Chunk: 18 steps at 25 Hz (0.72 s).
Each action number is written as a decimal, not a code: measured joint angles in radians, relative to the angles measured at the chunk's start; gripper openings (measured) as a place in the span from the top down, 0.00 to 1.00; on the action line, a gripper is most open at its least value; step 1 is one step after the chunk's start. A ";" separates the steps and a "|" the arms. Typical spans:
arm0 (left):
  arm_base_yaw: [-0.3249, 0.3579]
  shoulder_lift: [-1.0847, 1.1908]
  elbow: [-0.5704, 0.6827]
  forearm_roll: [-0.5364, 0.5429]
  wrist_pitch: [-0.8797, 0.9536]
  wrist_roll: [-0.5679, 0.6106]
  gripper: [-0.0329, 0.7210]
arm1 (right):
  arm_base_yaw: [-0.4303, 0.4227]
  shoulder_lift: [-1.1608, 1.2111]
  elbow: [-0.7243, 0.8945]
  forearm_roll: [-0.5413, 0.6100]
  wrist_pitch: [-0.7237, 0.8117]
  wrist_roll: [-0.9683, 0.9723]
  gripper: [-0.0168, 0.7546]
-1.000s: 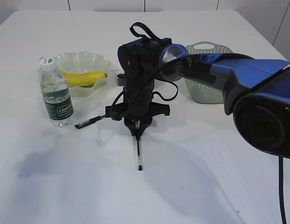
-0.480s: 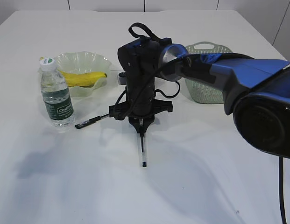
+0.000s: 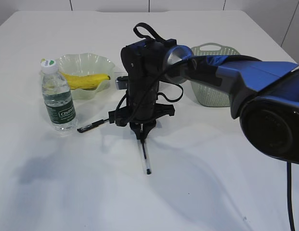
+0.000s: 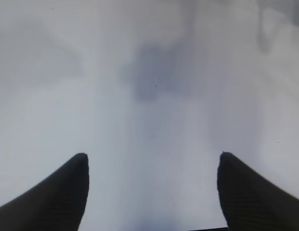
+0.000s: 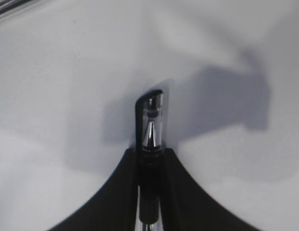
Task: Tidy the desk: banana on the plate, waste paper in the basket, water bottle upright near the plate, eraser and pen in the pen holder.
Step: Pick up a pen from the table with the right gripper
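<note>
My right gripper (image 3: pixel 141 133) reaches to the middle of the desk (image 3: pixel 212 173) and is shut on a clear pen (image 3: pixel 145 156), which slants down toward the near side. In the right wrist view the jaws (image 5: pixel 150 155) pinch the pen (image 5: pixel 150 120) and its clip end pokes past the fingertips. A second, black pen (image 3: pixel 94 126) lies flat beside the upright water bottle (image 3: pixel 58 98). The banana (image 3: pixel 86 80) lies in the plate (image 3: pixel 86 58). The basket (image 3: pixel 212 96) stands behind my arm. My left gripper (image 4: pixel 151 156) is open over bare desk. Waste paper, eraser and pen holder are out of view.
My right arm (image 3: pixel 221 72) crosses the scene from the right and hides the part of the desk behind it. The bottle and plate stand close together at the left.
My right gripper swayed slightly right and back left with the pen in it. The pen's low end has shifted a little to the right. Nothing else has moved.
</note>
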 joint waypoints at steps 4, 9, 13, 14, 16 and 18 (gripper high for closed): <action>0.000 0.000 0.000 0.000 0.000 0.000 0.17 | 0.000 -0.002 0.000 -0.043 0.000 -0.074 0.89; 0.000 0.000 0.000 0.000 0.000 0.000 0.17 | 0.000 -0.041 0.000 -0.067 0.000 -0.139 0.90; 0.000 0.000 0.000 0.000 -0.002 0.000 0.17 | 0.000 -0.076 0.000 -0.067 0.000 -0.152 0.90; 0.000 0.000 0.000 0.000 -0.002 0.000 0.17 | 0.000 -0.081 0.000 -0.067 0.000 -0.154 0.90; 0.000 0.000 0.000 0.000 -0.002 0.000 0.17 | 0.000 -0.095 0.000 -0.065 0.002 -0.157 0.90; 0.000 0.000 0.000 0.000 0.001 0.000 0.17 | 0.000 -0.113 0.000 -0.065 0.002 -0.168 0.90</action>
